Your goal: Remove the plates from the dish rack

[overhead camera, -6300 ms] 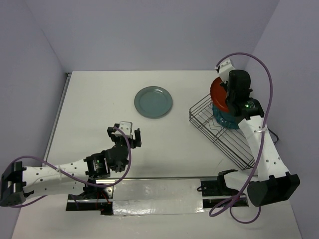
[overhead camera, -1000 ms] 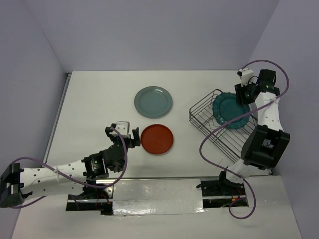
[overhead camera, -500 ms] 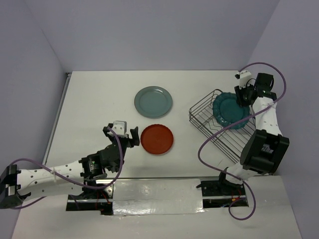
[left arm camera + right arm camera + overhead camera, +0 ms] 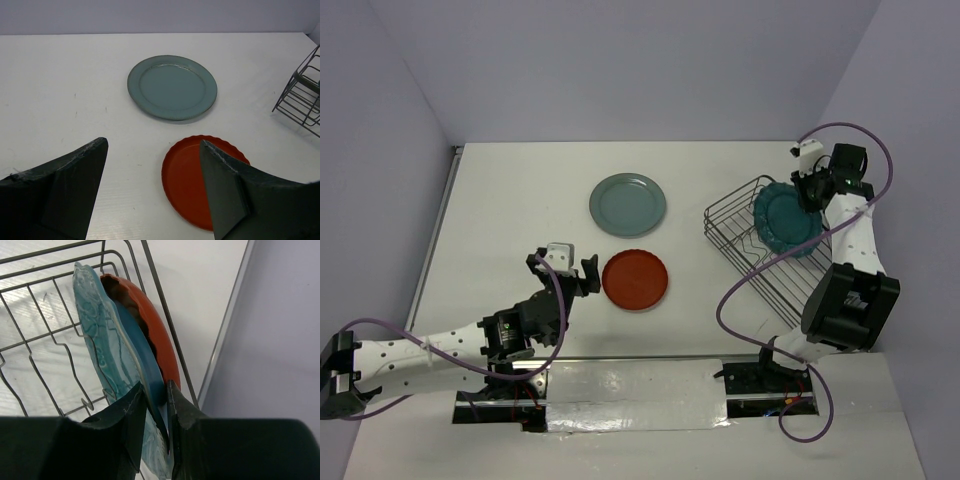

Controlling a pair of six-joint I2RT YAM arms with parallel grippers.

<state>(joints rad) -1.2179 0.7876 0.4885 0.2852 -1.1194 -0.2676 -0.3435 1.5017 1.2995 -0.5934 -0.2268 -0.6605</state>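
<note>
Right fingers (image 4: 807,190) are pinching the upper rim of the dark teal scalloped plate (image 4: 786,222), which is standing in the dark thin-wire dish rack (image 4: 752,262) at the right of the overhead view. A smooth grey-green plate (image 4: 628,204) and a red-orange plate (image 4: 635,279) are lying flat on the white surface (image 4: 500,200) mid-frame, with the left fingers (image 4: 588,268) just beside the red one.

From the left wrist, those fingers are standing wide apart, holding nothing.

From the right wrist, the fingers are gripping the teal rim narrowly, and a second red-orange plate (image 4: 159,335) is leaning close behind it. Lifting askew risks snagging a wire divider, dragging the rack or toppling that neighbour.
</note>
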